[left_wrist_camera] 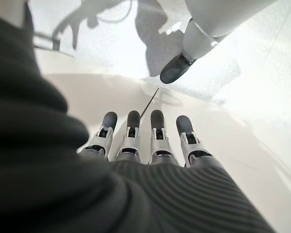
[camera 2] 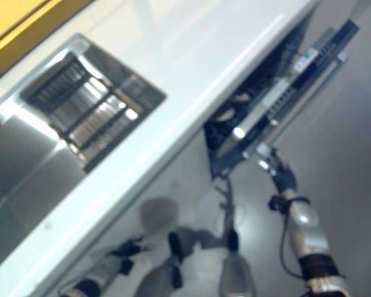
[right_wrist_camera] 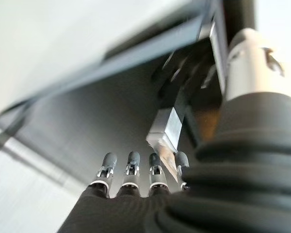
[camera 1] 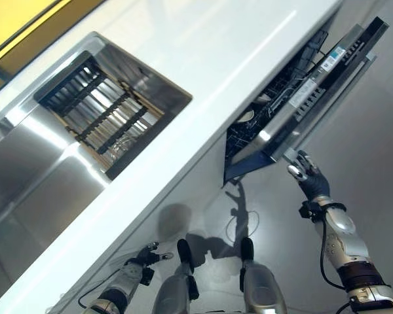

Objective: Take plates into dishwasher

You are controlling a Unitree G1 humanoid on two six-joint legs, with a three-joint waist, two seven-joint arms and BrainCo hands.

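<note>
The dishwasher [camera 1: 262, 124] sits under the white countertop, its dark door [camera 1: 314, 91] partly open and tilted out. A white dish [camera 1: 247, 116] shows dimly on the rack inside. No plate shows outside it. My right hand [camera 1: 309, 175] is at the low end of the door's silver handle bar [camera 1: 331, 108]. In the right wrist view its fingers [right_wrist_camera: 131, 170] are straight, and the bar's end [right_wrist_camera: 164, 132] lies between them and the thumb. My left hand [camera 1: 147, 254] hangs low by the cabinet front, its fingers [left_wrist_camera: 157, 138] straight and empty.
The white countertop [camera 1: 203, 85] runs across the view. A steel sink [camera 1: 46, 176] is set in it, with a dark slatted rack [camera 1: 98, 108] across its far part. Grey floor lies right of the door.
</note>
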